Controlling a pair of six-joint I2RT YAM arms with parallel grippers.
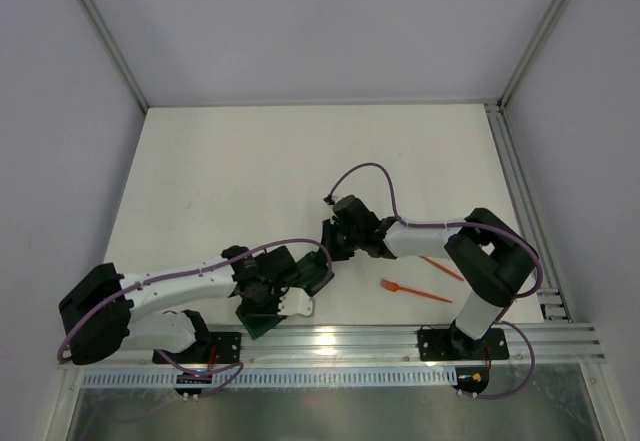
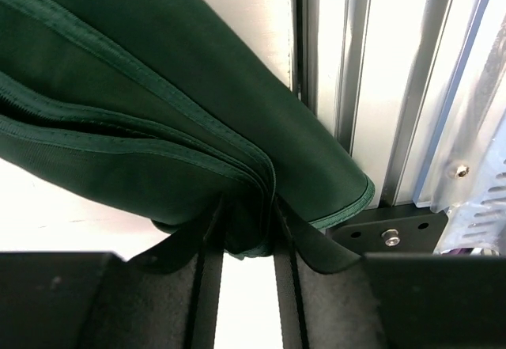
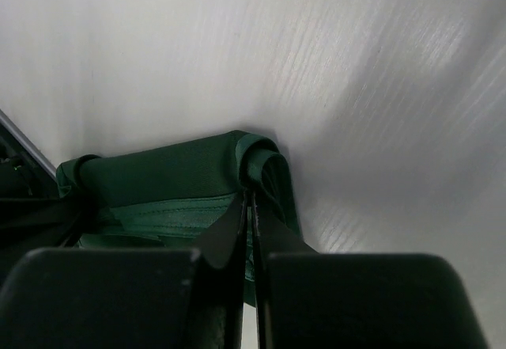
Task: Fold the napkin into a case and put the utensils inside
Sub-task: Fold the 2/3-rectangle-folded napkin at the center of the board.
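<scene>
Green napkin (image 2: 158, 127), folded in layers, lies against the metal rail (image 2: 395, 88) at the near edge; my left gripper (image 2: 249, 238) pinches its near end, my right gripper (image 3: 249, 202), farther out, nips a rolled corner, jaws pressed together

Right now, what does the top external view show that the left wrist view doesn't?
Only top external: the right gripper and two orange utensils lying on the table. Only left wrist: the napkin's hemmed layers stacked between the fingers of the left gripper. Both: the green napkin and the metal rail at the table's near edge.
</scene>
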